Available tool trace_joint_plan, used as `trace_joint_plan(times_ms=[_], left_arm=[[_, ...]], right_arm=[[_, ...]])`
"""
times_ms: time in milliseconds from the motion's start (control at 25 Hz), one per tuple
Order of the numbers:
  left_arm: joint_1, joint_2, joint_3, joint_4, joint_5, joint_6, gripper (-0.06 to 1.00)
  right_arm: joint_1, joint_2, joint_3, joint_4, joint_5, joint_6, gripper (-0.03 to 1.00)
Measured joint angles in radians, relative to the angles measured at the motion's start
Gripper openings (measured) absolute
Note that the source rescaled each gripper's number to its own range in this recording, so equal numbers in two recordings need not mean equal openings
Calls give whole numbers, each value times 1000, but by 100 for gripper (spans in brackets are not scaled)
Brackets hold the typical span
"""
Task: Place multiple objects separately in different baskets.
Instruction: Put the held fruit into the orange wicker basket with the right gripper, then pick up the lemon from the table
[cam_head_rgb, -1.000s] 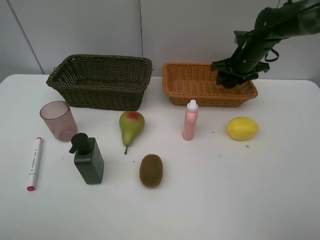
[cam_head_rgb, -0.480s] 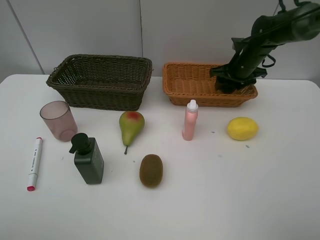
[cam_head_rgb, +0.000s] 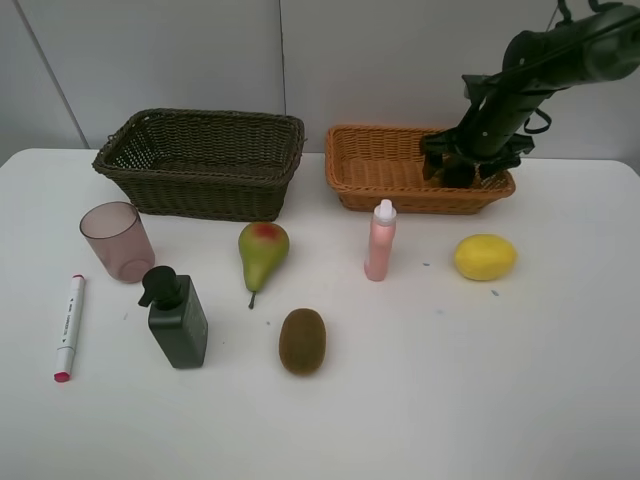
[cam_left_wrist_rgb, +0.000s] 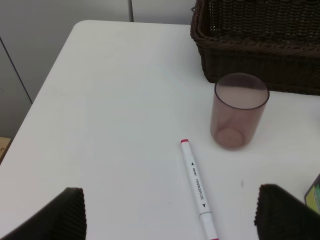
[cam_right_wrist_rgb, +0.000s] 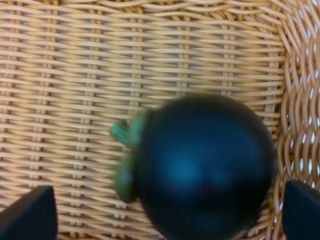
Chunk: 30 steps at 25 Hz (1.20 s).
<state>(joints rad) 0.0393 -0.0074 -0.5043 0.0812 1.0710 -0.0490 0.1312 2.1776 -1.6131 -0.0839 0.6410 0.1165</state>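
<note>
A dark fruit (cam_right_wrist_rgb: 205, 167) in the orange basket (cam_head_rgb: 400, 195)
The right claw (cam_right_wrist_rgb: 165, 215) is wide open and holds nothing. The dark fruit lies between its fingers, in the orange basket by the back edge of the bench (cam_head_rgb: 450, 400). The left claw (cam_left_wrist_rgb: 175, 215), open and empty too, hangs short of the marker (cam_left_wrist_rgb: 196, 185) near the left edge.

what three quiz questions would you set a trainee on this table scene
1. True or false: the dark round fruit lies inside the orange-tan basket.
2. Which thing stands nearest the marker? A) lemon B) mauve cup C) pink bottle
3. Fill in: the right claw over that basket has its jaws ___.
Key: 1 true; 2 B; 3 open.
</note>
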Motion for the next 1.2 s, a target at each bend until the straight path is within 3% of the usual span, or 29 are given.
trace_joint_plan(times_ms=[280,560,1080,1200], left_arm=[[0,0,0,0,0,0,89],[0,0,0,0,0,0,89],[0,0,0,0,0,0,89],[0,0,0,0,0,0,89]], right_arm=[[0,-4,0,0,9,0,100],[0,-112,0,0,107,0,100],[1,-296,-8,10,529,14,100],[6,-295,-1,23,567,19,100]])
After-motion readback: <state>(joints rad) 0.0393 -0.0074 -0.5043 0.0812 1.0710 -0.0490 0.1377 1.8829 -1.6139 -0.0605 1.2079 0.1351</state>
